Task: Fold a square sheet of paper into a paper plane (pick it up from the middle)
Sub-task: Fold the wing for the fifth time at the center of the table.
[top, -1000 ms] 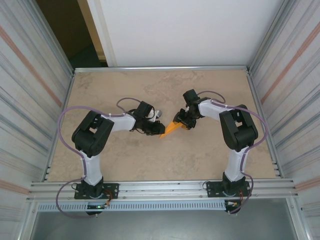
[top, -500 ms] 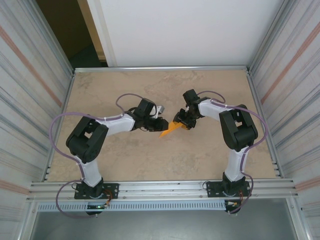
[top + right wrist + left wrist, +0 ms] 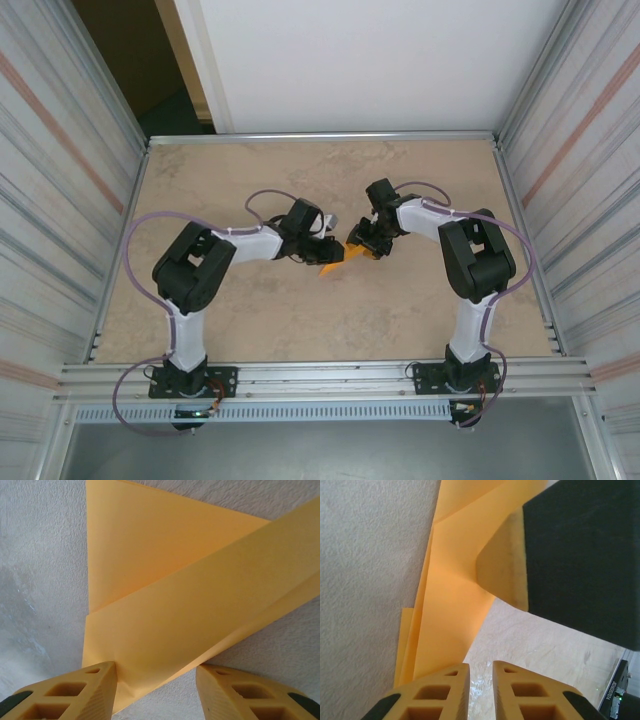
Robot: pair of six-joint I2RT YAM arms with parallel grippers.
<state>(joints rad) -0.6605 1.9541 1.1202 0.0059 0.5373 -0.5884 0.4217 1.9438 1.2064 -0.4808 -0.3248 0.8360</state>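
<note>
The orange paper (image 3: pixel 333 264) lies on the table between the two arms, folded into a narrow pointed plane shape with layered flaps (image 3: pixel 165 605). My right gripper (image 3: pixel 360 246) is open over its upper end. Its fingers (image 3: pixel 156 667) straddle the folded strip, the left one touching the paper and the right one at the fold's edge. In the left wrist view one right finger (image 3: pixel 502 565) presses down on the paper (image 3: pixel 445 605). My left gripper (image 3: pixel 327 250) is at the paper's left side. Its jaws (image 3: pixel 481 667) keep a narrow gap with bare table in it; its left fingertip sits over the paper's edge.
The beige table (image 3: pixel 250 320) is ringed by a metal frame and ribbed side walls (image 3: pixel 60 230). The left arm's elbow (image 3: pixel 190 270) and the right arm's elbow (image 3: pixel 475 255) stand over the table's near half. Purple cables loop beside both arms.
The left arm swung its elbow and brought its gripper rightward up against the paper's left side, its jaws narrowing slightly. The paper and the right gripper have stayed put.
</note>
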